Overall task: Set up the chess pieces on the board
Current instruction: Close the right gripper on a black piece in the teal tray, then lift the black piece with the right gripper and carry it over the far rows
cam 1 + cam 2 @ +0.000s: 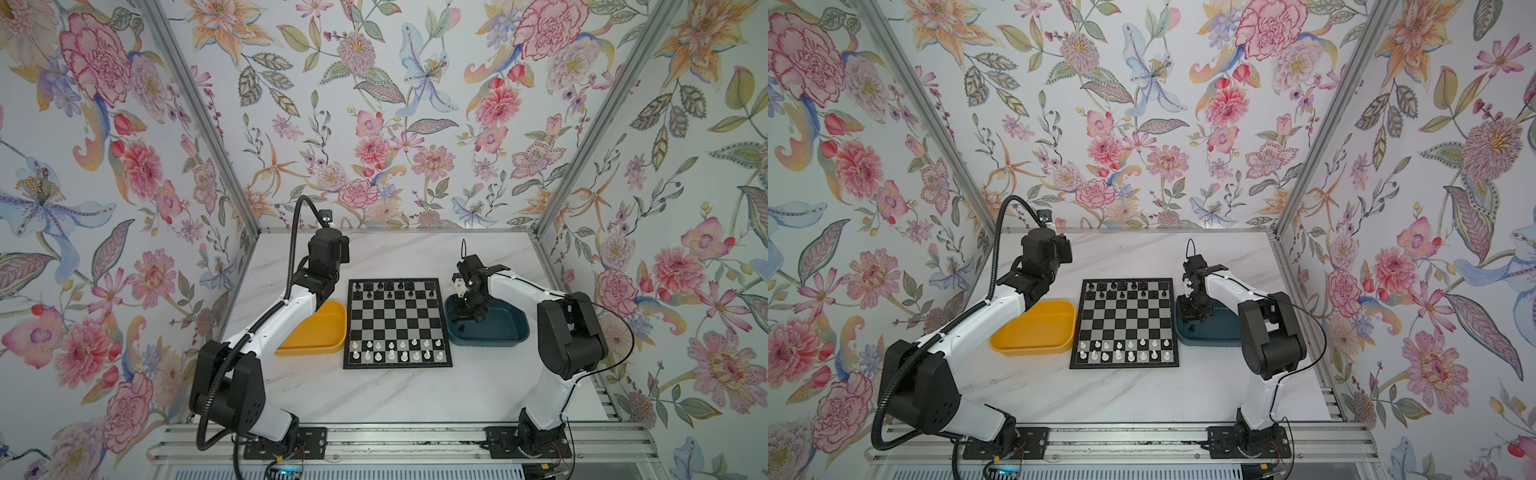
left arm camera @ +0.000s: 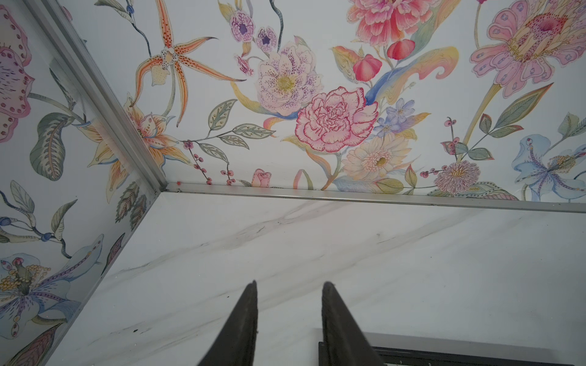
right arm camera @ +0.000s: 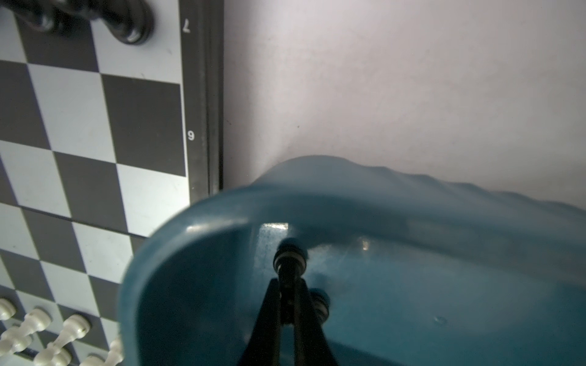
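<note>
1. Soft, even white light falls from overhead. The marble table is bright, with only faint shadows under both arms.
2. Around the right claw, inside the dark blue tray, it is dim. Two small glints sit on the tray wall just beyond the tips.
3. The tray rim ahead of that claw is smeared and out of focus, and the black chess piece at its tips is soft too.
4. The board beside that claw is sharper, with pale glare on it.
5. Beyond the left claw, the wallpaper is crisp. In both top views it stretches towards the corners.
</note>
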Controlling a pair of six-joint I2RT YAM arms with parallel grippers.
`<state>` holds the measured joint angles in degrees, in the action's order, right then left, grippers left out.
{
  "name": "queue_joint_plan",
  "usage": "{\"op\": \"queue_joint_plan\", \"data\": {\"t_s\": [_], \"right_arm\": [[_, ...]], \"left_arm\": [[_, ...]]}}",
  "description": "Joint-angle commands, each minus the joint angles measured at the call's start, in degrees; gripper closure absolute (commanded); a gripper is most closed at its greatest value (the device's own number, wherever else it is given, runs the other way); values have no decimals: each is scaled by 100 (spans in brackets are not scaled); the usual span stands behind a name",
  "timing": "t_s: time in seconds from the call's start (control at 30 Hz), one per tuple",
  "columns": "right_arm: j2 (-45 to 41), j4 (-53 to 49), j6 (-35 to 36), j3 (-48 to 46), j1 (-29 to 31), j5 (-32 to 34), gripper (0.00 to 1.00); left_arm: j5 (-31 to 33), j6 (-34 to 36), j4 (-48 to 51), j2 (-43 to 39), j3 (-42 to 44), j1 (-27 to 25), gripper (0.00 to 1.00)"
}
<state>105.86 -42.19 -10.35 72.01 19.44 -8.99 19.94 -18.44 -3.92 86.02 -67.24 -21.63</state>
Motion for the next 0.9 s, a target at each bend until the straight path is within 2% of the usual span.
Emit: {"op": "queue_joint_plan", "data": {"t_s": [0.0, 0.87], "right_arm": [[75, -43, -59, 78, 33, 93, 98], [-558, -1252, -186, 1034, 36, 528, 100]], "left_arm": [[31, -30, 53, -59, -26, 65, 64], [96, 128, 19, -220, 155, 103, 64]]}}
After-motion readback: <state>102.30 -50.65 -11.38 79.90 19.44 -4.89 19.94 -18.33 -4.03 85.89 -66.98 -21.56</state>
